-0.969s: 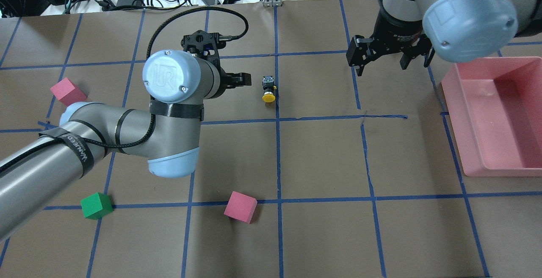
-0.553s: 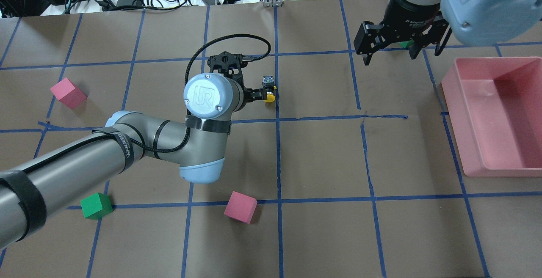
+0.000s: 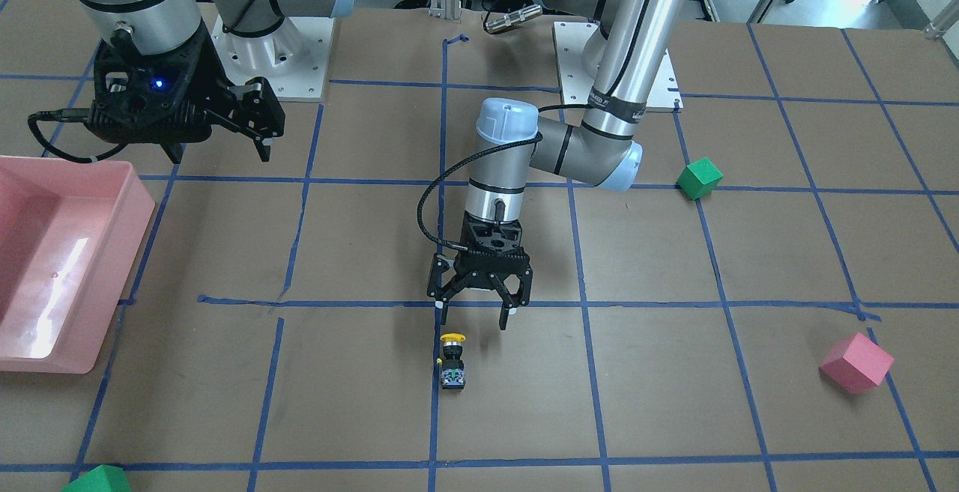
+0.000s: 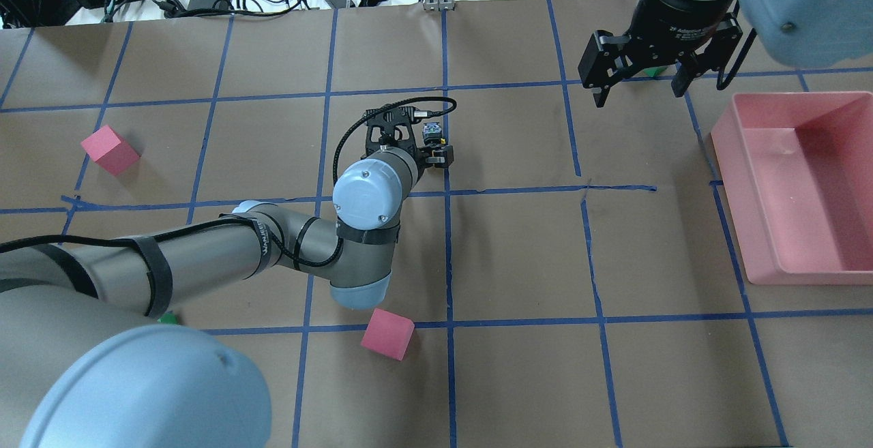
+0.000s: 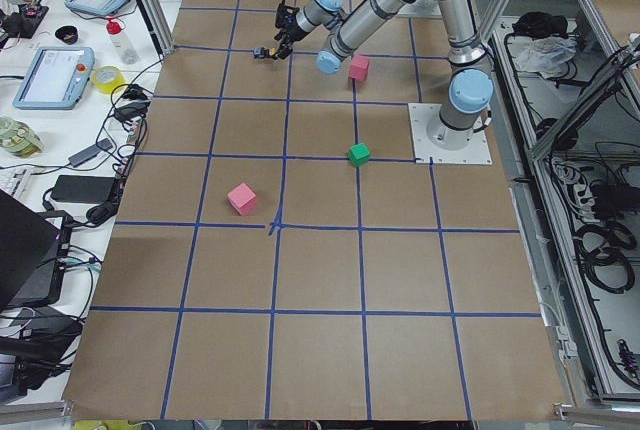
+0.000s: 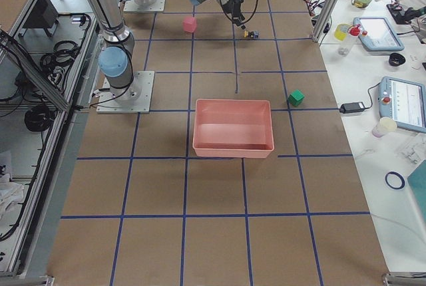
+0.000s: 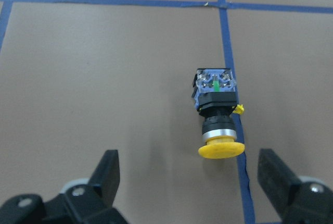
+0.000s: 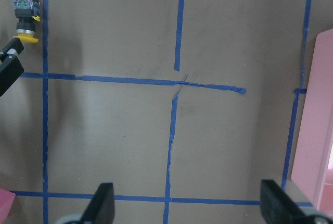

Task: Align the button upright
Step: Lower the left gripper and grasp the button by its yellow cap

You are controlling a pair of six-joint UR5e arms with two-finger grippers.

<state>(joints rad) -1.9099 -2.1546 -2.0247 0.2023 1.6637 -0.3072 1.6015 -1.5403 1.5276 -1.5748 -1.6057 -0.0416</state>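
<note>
The button (image 3: 452, 361) lies on its side on the brown table, yellow cap toward the robot, grey-white block away from it. It also shows in the left wrist view (image 7: 217, 114), the overhead view (image 4: 431, 132) and the right wrist view (image 8: 25, 15). My left gripper (image 3: 473, 323) is open, points down and hovers just on the robot's side of the cap without touching it; it shows too in the wrist view (image 7: 190, 164) and overhead (image 4: 430, 153). My right gripper (image 4: 640, 95) is open and empty, far off near the bin.
A pink bin (image 4: 733, 196) stands at the table's right edge. A pink cube (image 4: 387, 333) lies under my left elbow and another (image 4: 109, 149) at the far left. A green cube (image 3: 699, 177) sits near the left arm and another (image 4: 656, 71) behind the right gripper.
My left arm has swung right and down, bringing its open gripper over the button's cap. My right gripper has drawn back, away from the button. The button has not moved.
</note>
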